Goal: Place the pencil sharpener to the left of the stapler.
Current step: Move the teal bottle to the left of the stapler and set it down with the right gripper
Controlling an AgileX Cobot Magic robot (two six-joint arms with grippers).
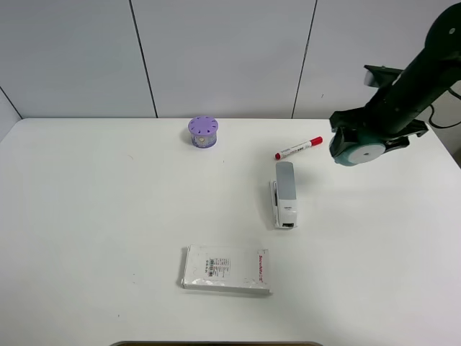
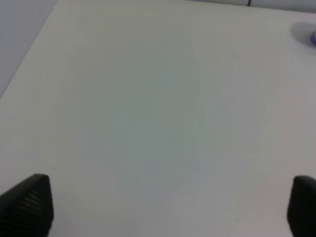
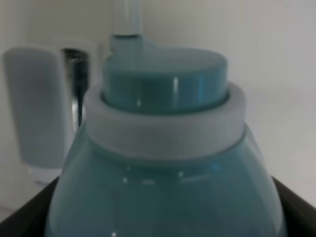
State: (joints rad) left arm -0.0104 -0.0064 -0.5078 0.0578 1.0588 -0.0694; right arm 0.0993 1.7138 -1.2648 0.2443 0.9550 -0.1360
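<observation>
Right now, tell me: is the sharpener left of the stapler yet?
No, the right gripper holds the sharpener to the right of the stapler, past the marker.

Room L of stapler (image 1: 283,194); marker (image 1: 298,148) behind.

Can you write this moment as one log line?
right gripper: shut on pencil sharpener | pencil sharpener: right of stapler, not yet placed | left gripper: open, empty

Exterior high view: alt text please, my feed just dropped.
The right gripper holds the teal pencil sharpener to the right of the grey stapler and a red-capped marker. A purple cylinder stands at the back of the white table, a flat white packet near the front.
</observation>
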